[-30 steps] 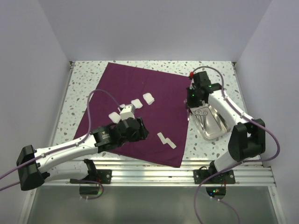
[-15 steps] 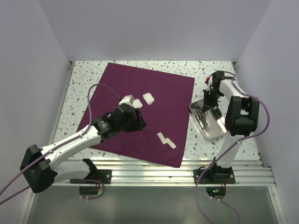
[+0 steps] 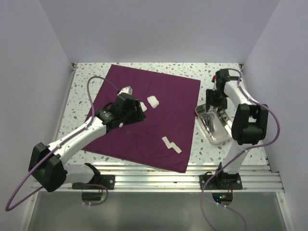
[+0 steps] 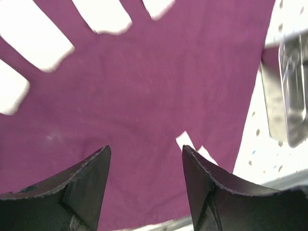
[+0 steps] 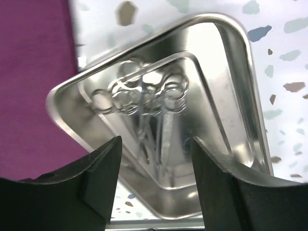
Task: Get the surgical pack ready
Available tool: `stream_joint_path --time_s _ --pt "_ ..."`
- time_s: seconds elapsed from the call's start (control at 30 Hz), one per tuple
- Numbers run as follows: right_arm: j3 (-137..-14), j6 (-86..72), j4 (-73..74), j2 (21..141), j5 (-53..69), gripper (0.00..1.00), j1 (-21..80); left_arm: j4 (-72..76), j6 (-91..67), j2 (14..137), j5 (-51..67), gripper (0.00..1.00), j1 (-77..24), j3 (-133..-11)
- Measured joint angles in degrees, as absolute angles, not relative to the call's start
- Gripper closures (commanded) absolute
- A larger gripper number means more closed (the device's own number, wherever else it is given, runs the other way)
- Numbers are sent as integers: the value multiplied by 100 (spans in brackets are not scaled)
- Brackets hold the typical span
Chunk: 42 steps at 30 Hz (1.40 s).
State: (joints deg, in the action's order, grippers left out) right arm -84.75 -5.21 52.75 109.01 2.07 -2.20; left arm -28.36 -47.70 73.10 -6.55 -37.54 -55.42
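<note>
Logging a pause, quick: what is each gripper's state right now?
Left gripper: open, empty, over the purple cloth.
Right gripper: open, empty, over the clamps in the metal tray.

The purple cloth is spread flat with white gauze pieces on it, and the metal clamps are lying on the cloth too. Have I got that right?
Not quite. The clamps lie in the silver tray beside the cloth, not on it, as the right wrist view shows. The cloth is spread flat, with the gauze on it.
</note>
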Motion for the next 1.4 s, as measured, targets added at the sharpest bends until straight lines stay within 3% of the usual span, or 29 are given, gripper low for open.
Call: stream_joint_path --time_s 0.17,0.37,0.6,1.1,1.4 --pt "-8565 -1039 5103 10171 -412 36 873 -2880 -4539 7376 -698 41 -3030 -5843" --pt "-8165 -1798 3944 9317 563 36 1824 -2569 -4226 7605 -193 44 -1922 -5728" --pt "-7317 -2276 3039 9317 1378 37 2399 -2226 -4171 7907 156 48 -1173 -5164" --pt "-6963 -2290 2484 9356 1817 37 2528 -1522 -3885 8731 626 60 -436 -4665" --pt "-6847 -2292 2364 9338 1907 37 2541 -1503 -3789 8733 620 59 -421 -4604"
